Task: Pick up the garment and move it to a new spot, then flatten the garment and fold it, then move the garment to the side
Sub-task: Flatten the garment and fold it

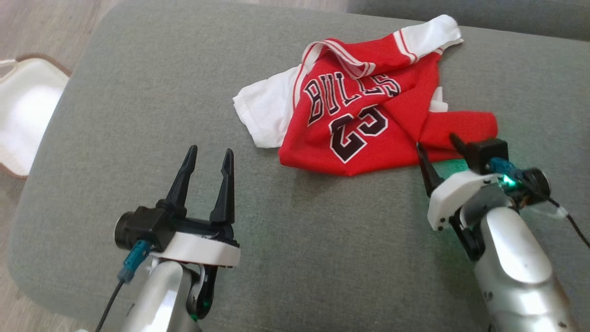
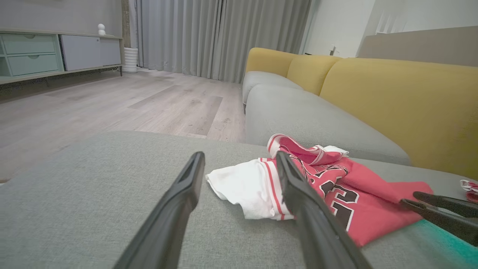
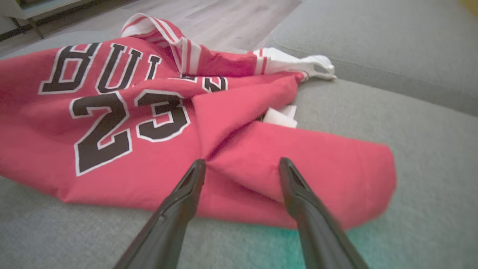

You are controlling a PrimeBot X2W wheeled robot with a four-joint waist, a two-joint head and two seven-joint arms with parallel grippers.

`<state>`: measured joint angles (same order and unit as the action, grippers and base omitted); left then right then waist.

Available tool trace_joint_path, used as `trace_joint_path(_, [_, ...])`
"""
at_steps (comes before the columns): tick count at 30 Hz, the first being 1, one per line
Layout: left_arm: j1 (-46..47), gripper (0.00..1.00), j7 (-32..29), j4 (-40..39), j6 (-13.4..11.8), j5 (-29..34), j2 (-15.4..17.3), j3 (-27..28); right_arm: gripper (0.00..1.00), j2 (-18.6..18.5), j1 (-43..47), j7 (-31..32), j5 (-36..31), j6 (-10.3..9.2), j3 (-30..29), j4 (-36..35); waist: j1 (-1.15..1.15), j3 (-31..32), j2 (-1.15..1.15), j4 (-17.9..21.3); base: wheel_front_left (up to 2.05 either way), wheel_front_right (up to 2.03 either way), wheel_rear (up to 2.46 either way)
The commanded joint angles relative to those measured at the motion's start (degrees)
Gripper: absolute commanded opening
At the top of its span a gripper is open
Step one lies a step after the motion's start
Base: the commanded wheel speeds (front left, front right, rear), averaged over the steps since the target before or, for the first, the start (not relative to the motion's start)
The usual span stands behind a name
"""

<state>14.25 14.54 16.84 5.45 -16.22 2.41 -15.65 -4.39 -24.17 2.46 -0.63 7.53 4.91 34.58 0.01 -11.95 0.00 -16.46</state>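
A red jersey (image 1: 364, 120) with white sleeves and black "BULLS 23" print lies crumpled on a grey cushion (image 1: 138, 92), its right part folded over. My right gripper (image 1: 438, 144) is open at the garment's lower right edge, fingers (image 3: 186, 186) pointing onto the red fold (image 3: 242, 164), nothing between them. My left gripper (image 1: 210, 154) is open above bare cushion, left of and below the white sleeve (image 1: 265, 110). In the left wrist view the jersey (image 2: 336, 186) lies just beyond the fingertips, with the right gripper's fingers (image 2: 440, 209) at its right end.
A white bag or basket (image 1: 23, 110) sits on the wooden floor at the left. A yellow-backed sofa (image 2: 392, 97) with grey seats stands beyond the cushion. A low cabinet (image 2: 56, 52) and grey curtains stand across the room.
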Motion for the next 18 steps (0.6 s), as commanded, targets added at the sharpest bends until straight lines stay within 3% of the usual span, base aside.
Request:
trace_joint_path(1, [2.6, 1.0, 0.5, -1.5, -0.4, -0.5, 0.5, 1.4, 1.0, -0.1, -2.8, -1.4, -2.7, -0.04, 1.7, -0.5, -0.01, -0.6, 0.0, -0.7, 0.0, 0.0, 0.0])
trace_joint_path(10, [3.4, 1.0, 0.5, -1.7, -0.8, -1.4, 0.5, 0.2, 1.0, -1.8, -8.1, -2.3, -8.6, -0.04, 4.6, 7.6, -0.01, -2.2, 0.0, -2.0, 0.0, 0.0, 0.0])
trace_joint_path(11, [3.4, 1.0, 0.5, -1.7, -0.8, -1.5, 0.5, 0.2, 0.92, -1.8, -8.6, -2.4, -8.7, -0.04, 4.6, 8.5, -0.01, -2.3, 0.0, -2.1, 0.0, 0.0, 0.0])
trace_joint_path(12, [3.5, 1.0, 0.5, -1.7, -0.9, -1.6, 0.5, 0.1, 0.08, -1.9, -9.2, -2.7, -8.7, -0.04, 4.6, 9.4, -0.01, -2.3, 0.0, -2.1, 0.0, 0.0, 0.0])
trace_joint_path(13, [3.6, 1.0, 0.5, -1.6, -1.0, -1.6, 0.5, 0.1, 0.0, -1.8, -9.7, -3.2, -8.7, -0.04, 4.6, 10.0, -0.01, -2.3, 0.0, -2.1, 0.0, 0.0, 0.0])
trace_joint_path(18, [3.1, 1.0, 0.5, -0.9, -1.2, -1.0, 0.5, 1.0, 0.0, -1.2, -10.7, -8.2, -8.3, -0.04, 5.1, 10.9, -0.01, -0.6, 0.0, -0.6, 0.0, 0.0, 0.0])
